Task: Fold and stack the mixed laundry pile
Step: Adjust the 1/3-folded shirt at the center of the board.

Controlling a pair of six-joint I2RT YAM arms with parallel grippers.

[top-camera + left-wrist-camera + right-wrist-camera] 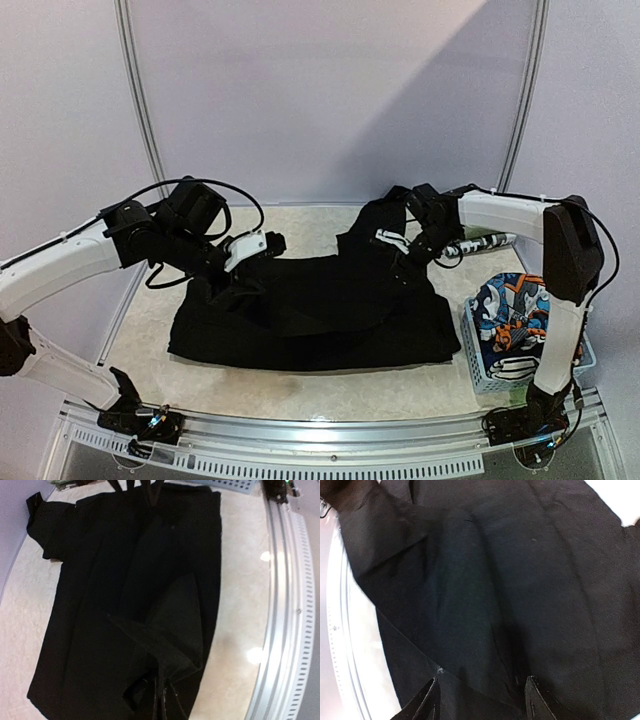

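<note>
A large black garment (pixel 310 315) lies spread flat across the middle of the table, its upper right corner bunched up. My left gripper (pixel 248 278) is at the garment's upper left edge, shut on a raised fold of the black cloth (pixel 165 660). Above the upper right part hovers my right gripper (pixel 482 696), its fingers (pixel 431 700) open, the black garment (pixel 510 580) lying below them and nothing between them. An orange-blue-white cartoon-print piece (pixel 510 310) sits in the basket. A black-and-white printed piece (pixel 482 243) lies behind the right arm.
The pale blue lattice basket (pixel 490 375) stands at the table's right front corner. A metal rail (pixel 330 425) runs along the near edge, also in the left wrist view as the rail (pixel 285 605). Curved frame poles (pixel 140 110) rise at the back.
</note>
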